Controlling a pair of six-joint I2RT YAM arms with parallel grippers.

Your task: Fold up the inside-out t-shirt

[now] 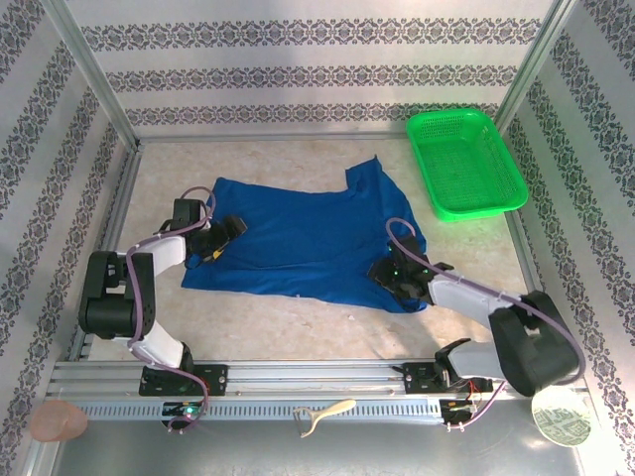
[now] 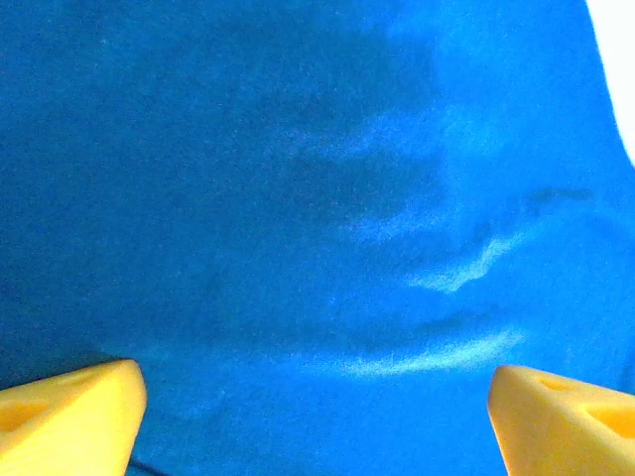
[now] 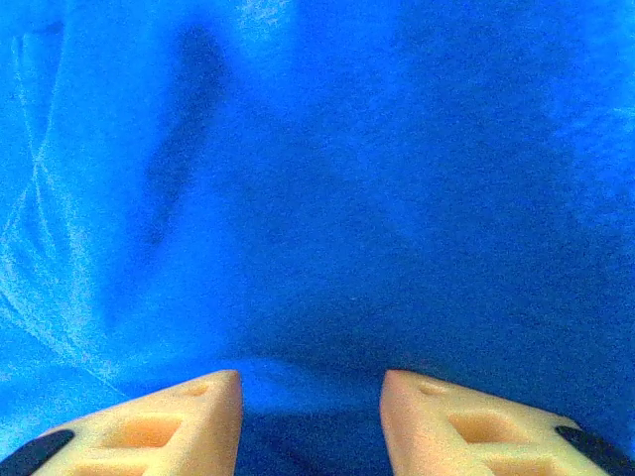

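Note:
The inside-out t-shirt (image 1: 298,238) lies spread flat on the table, plain royal blue side up, with one sleeve pointing to the back right. My left gripper (image 1: 224,242) hovers over the shirt's left edge. In the left wrist view its yellow fingers stand wide apart (image 2: 317,407) over gently wrinkled blue cloth (image 2: 298,198), holding nothing. My right gripper (image 1: 389,274) sits low on the shirt's front right part. Its fingers (image 3: 311,392) stand apart, pressing down on the cloth (image 3: 347,198), and a low ridge of fabric lies between them.
An empty green basket (image 1: 466,159) stands at the back right, just beyond the shirt's sleeve. Patterned walls and metal posts enclose the table. A cream tool (image 1: 322,412), a round disc (image 1: 561,416) and a pinkish lump (image 1: 58,421) lie on the near rail area.

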